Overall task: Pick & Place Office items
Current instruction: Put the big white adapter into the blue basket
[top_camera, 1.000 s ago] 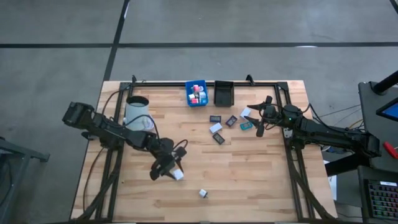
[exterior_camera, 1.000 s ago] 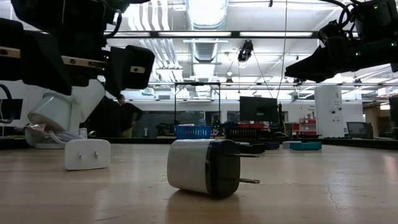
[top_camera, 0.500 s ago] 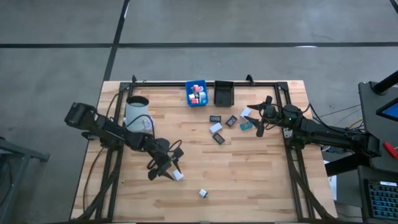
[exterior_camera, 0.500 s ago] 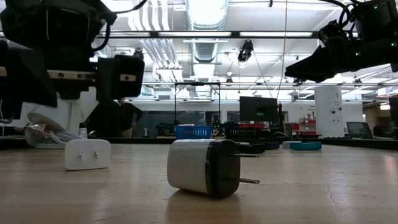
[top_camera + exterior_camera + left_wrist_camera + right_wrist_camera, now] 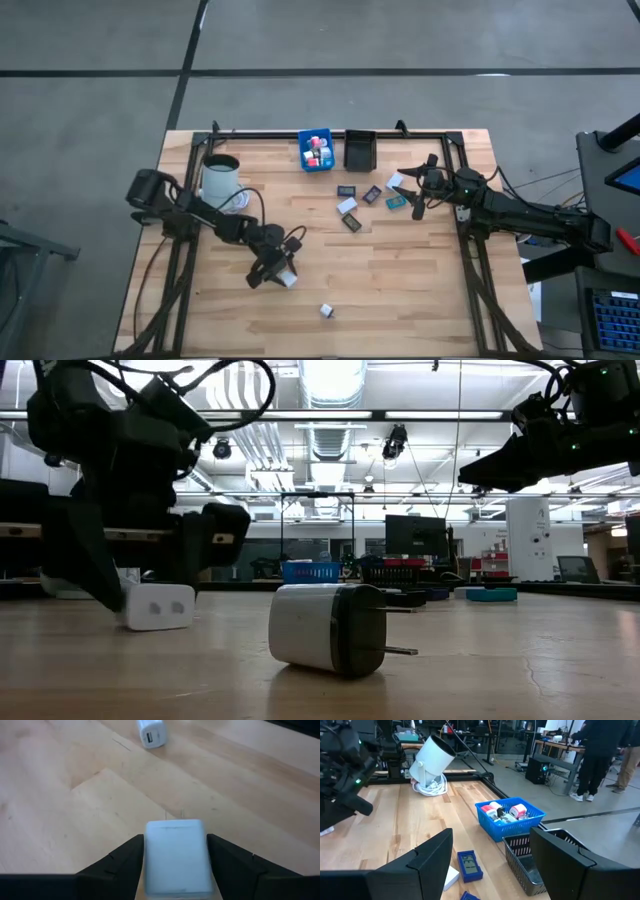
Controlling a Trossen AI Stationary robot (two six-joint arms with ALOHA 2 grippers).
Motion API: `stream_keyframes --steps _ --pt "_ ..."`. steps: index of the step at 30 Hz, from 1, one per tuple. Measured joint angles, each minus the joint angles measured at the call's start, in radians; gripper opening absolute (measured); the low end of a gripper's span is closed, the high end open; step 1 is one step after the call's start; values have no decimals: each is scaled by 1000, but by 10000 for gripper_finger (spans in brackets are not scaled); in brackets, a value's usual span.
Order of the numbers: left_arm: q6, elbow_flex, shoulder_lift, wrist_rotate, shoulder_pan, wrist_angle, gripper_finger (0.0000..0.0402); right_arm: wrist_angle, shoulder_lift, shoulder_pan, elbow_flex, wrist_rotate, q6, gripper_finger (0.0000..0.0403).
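A white cube-like block (image 5: 176,857) rests flat on the table left of centre (image 5: 288,279). My left gripper (image 5: 270,275) is open and low at the table, one finger on each side of that block (image 5: 160,606). A second block, white and black with two metal prongs (image 5: 330,630), lies on its side nearer the front edge (image 5: 326,311). Several flat rectangles (image 5: 350,210) lie right of centre. Beside them, above the table, hangs my right gripper (image 5: 422,187), open with nothing between its fingers (image 5: 490,865). My left gripper comes at the white block slanting down from the table's left. One finger (image 5: 105,585) stands against the block's side low down (image 5: 130,610). The other finger (image 5: 222,535) is close by the opposite side; whether it touches I cannot tell. The block lies on the table.
A blue bin (image 5: 317,150) with cube pieces and a black bin (image 5: 359,149) stand at the far edge. A large white lamp-like cylinder on a stand, with a white cable stands at the far left. People stand in the room beyond the table (image 5: 600,755).
My left gripper has sunk to the table, its fingers coming down on either side of the white block, with the gap between them unchanged. The block has slid a little toward the table's right.
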Motion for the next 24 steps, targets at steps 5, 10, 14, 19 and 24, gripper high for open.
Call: stream_keyframes --steps 5,10,14,19,24 --pt "-6 0 23 0 4 17 218 0 0 0 0 0 0 256" --pt "-9 1 28 0 6 20 218 0 0 0 0 0 0 256" --pt "-13 1 28 1 8 25 218 0 0 0 0 0 0 256" --pt "-18 1 28 1 8 27 212 0 0 0 0 0 0 256" --pt "-24 1 28 2 8 32 187 0 0 0 0 0 0 256"
